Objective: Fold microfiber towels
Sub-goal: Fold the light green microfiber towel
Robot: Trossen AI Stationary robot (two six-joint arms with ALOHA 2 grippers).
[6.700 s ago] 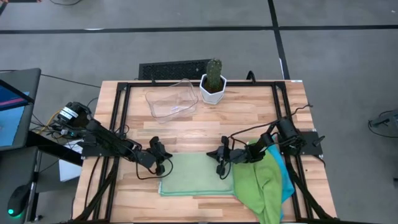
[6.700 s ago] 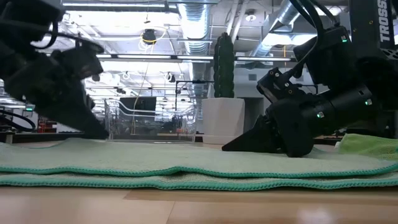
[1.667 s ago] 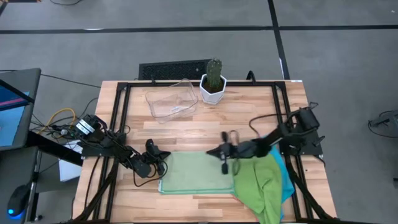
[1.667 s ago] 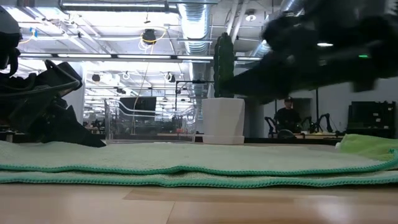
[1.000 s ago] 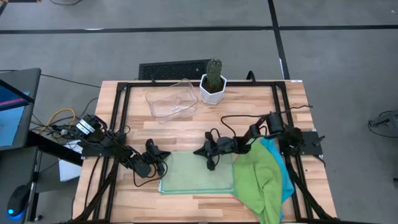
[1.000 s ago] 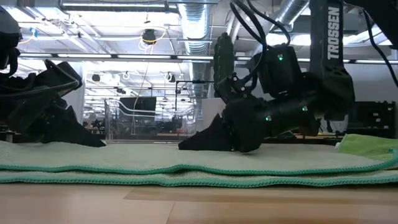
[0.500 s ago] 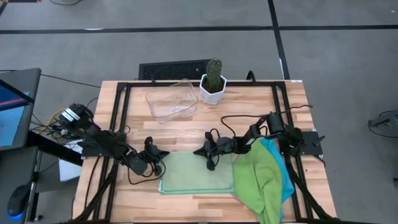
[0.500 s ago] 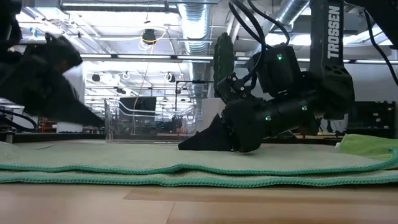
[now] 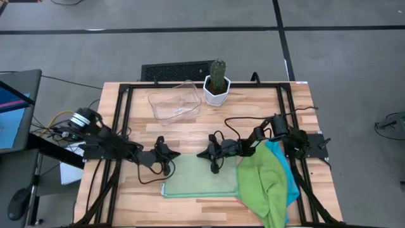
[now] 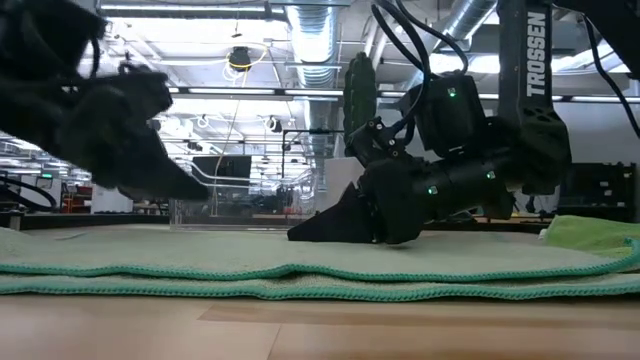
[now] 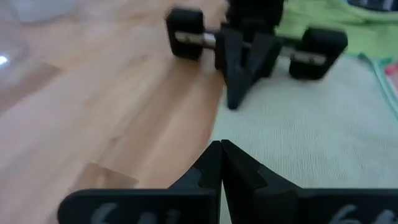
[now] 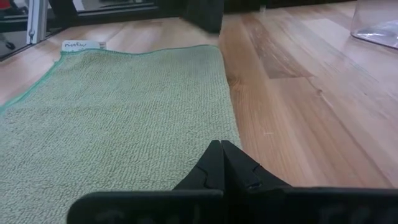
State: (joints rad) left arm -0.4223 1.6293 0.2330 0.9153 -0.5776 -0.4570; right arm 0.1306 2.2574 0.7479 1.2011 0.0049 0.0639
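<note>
**Grippers closed at far edge of folded towel**

Pale green folded microfiber towel (image 9: pixel 201 177) lies flat near the table's front. Left gripper (image 9: pixel 172 154), fingers pressed together, hangs above its far-left corner. Right gripper (image 9: pixel 204 154), likewise closed and empty, rests its tips at the towel's far edge. Bright green towel (image 9: pixel 264 187) lies crumpled at right.

We look down on a grey floor (image 9: pixel 342 76) crossed by dark lines, with a pale wooden tabletop (image 9: pixel 253 117) framed in black rails at the centre of the frame. At the left edge a dark desk (image 9: pixel 19 111) carries a lit screen. In the low view the room behind shows a ceiling of silver ducts (image 10: pixel 315 40) and strip lights (image 10: pixel 230 92), and distant monitors (image 10: pixel 222 168) mid-left.
</note>
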